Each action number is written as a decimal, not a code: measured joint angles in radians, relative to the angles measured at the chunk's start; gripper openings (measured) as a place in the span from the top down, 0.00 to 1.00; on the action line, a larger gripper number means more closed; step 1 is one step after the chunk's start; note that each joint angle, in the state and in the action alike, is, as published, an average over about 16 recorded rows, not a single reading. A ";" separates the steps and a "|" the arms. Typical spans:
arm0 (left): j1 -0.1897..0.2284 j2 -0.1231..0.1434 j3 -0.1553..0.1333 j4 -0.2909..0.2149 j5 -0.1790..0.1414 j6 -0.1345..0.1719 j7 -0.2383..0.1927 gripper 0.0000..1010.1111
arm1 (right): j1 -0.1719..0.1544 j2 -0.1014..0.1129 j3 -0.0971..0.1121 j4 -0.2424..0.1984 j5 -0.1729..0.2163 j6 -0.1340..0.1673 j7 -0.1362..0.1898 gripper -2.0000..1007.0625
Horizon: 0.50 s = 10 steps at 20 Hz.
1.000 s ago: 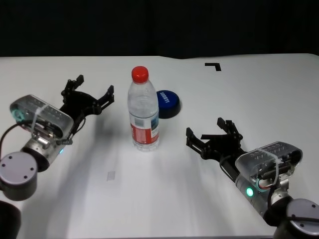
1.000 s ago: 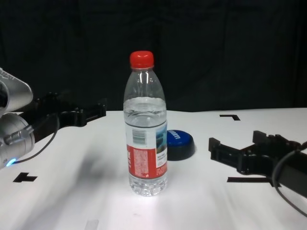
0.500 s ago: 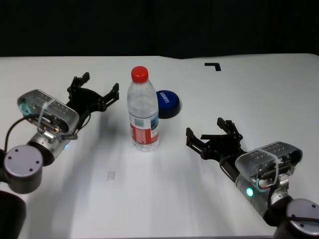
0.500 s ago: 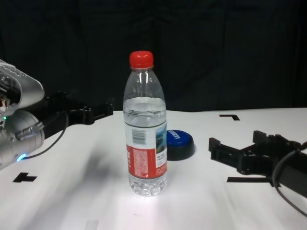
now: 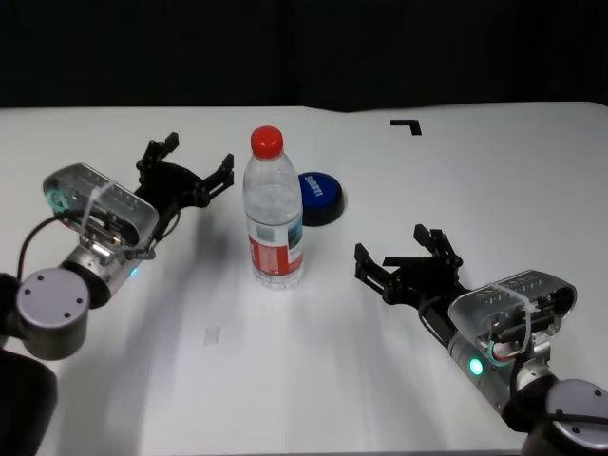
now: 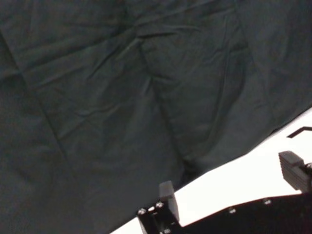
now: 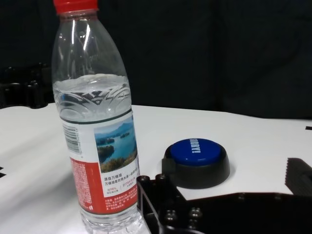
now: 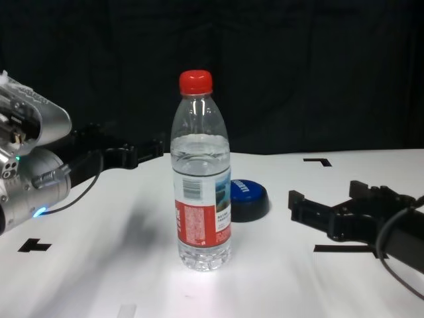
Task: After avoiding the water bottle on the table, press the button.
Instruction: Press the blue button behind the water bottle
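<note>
- Left gripper [image 5: 190, 174] hovers above the table [image 5: 142, 380], fingers spread wide and holding nothing; one fingertip sits just beside the bottle's shoulder, not touching as far as the head view shows.
- Right gripper [image 5: 404, 261] is low over the table on the other side, also open and empty, looking parked.
- Bottle [image 5: 274, 211] stands upright, long axis vertical, red cap on top. From the left gripper it lies directly to the robot's right, close. From the right gripper it lies to the left and a little ahead, well apart.
- Button [image 5: 319, 198] sits flat on the table just beyond the bottle and slightly to the robot's right of it; whether they touch cannot be told. In the chest view it peeks out from behind the bottle's label.
- Key relation: from the left gripper the button lies to the right with the bottle standing squarely between them. From the right gripper the button lies ahead and to the left, with open table between, as the right wrist view shows: button [image 7: 196, 157] in the clear, bottle [image 7: 97, 126] off to one side.
- Judgement: the left gripper is nearer the button but has the blocked line; it would likely have to pass behind the bottle, on the far side, or lift over the cap. A straight sideways sweep risks toppling the bottle.
- Left wrist view shows mostly dark backdrop and a strip of table; neither bottle nor button appears there.
</note>
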 joint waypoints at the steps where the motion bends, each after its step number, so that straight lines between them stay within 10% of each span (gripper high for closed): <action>1: -0.004 -0.001 0.002 0.006 0.000 -0.002 0.000 0.01 | 0.000 0.000 0.000 0.000 0.000 0.000 0.000 0.00; 10: -0.040 -0.012 0.014 0.060 0.003 -0.019 -0.001 0.01 | 0.000 0.000 0.000 0.000 0.000 0.000 0.000 0.00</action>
